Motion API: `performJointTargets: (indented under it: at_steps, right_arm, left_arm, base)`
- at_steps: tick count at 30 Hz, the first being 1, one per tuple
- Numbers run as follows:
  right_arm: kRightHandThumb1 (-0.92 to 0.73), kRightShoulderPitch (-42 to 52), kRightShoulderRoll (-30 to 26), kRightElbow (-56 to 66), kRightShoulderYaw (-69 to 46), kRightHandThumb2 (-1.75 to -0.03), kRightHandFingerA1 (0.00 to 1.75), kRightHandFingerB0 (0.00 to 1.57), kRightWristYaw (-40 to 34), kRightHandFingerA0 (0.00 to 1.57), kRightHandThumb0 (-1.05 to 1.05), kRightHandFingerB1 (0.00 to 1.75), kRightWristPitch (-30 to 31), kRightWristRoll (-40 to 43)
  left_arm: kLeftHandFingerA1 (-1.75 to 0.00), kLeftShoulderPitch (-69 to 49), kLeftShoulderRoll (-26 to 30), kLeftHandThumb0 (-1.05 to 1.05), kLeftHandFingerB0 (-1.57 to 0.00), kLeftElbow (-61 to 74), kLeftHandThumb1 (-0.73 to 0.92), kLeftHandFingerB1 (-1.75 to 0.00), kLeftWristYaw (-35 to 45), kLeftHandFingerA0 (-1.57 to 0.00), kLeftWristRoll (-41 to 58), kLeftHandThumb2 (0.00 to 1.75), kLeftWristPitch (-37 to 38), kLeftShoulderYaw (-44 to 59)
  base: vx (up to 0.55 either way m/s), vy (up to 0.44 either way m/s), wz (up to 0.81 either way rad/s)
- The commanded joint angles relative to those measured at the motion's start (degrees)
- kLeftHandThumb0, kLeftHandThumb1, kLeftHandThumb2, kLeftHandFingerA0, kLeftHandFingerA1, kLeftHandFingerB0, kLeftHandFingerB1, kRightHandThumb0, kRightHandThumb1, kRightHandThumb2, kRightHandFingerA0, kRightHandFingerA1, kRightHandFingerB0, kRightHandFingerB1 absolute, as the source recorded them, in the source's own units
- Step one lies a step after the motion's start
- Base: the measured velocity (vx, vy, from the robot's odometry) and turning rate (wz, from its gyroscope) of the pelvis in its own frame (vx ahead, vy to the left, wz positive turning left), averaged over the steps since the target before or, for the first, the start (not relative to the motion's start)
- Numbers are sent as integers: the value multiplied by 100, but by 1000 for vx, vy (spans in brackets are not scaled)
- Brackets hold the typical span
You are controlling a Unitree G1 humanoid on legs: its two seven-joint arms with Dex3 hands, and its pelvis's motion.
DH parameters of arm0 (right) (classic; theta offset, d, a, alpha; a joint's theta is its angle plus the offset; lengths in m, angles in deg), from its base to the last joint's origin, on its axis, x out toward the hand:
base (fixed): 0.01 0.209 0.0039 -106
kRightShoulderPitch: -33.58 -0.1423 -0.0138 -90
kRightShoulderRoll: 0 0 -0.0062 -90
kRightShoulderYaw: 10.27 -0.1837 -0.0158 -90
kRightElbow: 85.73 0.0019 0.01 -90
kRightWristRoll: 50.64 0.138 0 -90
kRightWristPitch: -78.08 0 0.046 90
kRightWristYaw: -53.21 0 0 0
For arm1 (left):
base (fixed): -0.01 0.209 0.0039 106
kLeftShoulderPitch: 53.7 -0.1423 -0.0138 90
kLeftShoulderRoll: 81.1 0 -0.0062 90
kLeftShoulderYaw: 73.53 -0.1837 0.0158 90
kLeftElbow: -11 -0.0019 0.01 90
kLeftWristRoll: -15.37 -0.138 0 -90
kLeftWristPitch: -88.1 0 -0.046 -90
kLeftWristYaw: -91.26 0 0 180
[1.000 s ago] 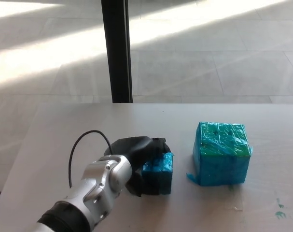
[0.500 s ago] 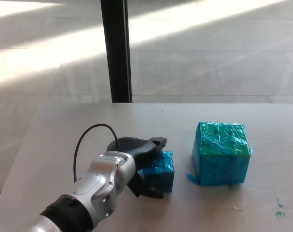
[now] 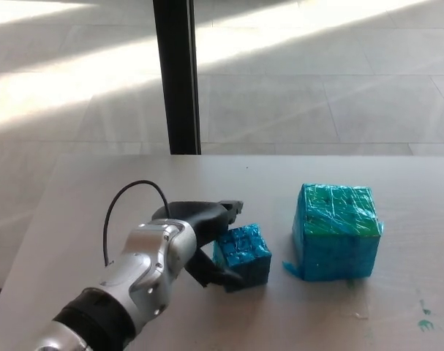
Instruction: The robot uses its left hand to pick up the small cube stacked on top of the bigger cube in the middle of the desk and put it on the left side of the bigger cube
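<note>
The pale surface [image 3: 90, 205] fills the lower half of the view, with a sunlit tiled floor [image 3: 317, 95] beyond it and a dark upright post [image 3: 175, 73] rising from behind its far edge. On the surface, right of middle, sits the bigger cube [image 3: 336, 232], wrapped in crinkled blue-green film, with nothing on top of it.

The robot's left arm [image 3: 126, 285] comes in from the lower left, silver-cased, a thin black cable [image 3: 123, 201] looping above the wrist. Its left hand [image 3: 201, 238] is just beside the small cube [image 3: 241, 254], which rests on the surface to the left of the bigger cube, near it but with a clear gap between them.

A second ago the black fingers [image 3: 222, 212] were wrapped around that small cube; half a second ago they had begun to spread. Now they stand apart, one above the cube's far left edge and another low by its near left corner, so the hand is open and holds nothing. The cube has also turned slightly, showing more of its top face. I judge that the placing is done and that only pulling the arm back remains.

Whether the lower finger is touching the cube's near corner is hard to tell, since black sits against dark shadow there. The arm is cut off at the bottom edge, and the right hand is nowhere in view.
</note>
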Motion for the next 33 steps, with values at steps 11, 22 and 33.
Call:
performJointTargets:
  at_steps: [11, 22, 33]
  right_arm:
    - [-62, 189, -153, 34, -47, -59, 50, 43, 14, 46, -46, 35, 68, -7]
    - [-52, 333, -187, 144, -104, -87, 62, 36, 49, 45, -50, 51, 31, 31]
    - [-54, 529, -185, 208, -57, -90, 63, 36, 26, 50, -51, 52, 16, -29]
  left_arm:
    - [0, -1014, 767, -99, 0, 1073, 69, 0, -1790, 0, 678, 62, 814, 2346]
    - [-14, -2282, 1515, -99, 0, 174, 60, 0, -1969, 0, 2026, 103, 1398, 4779]
    - [-17, -3800, 1979, -101, 0, -753, 64, 0, -2209, 0, 2500, 103, 1659, 6341]
  base:
    - [0, 0, 0]
    - [0, 0, 0]
    - [0, 0, 0]
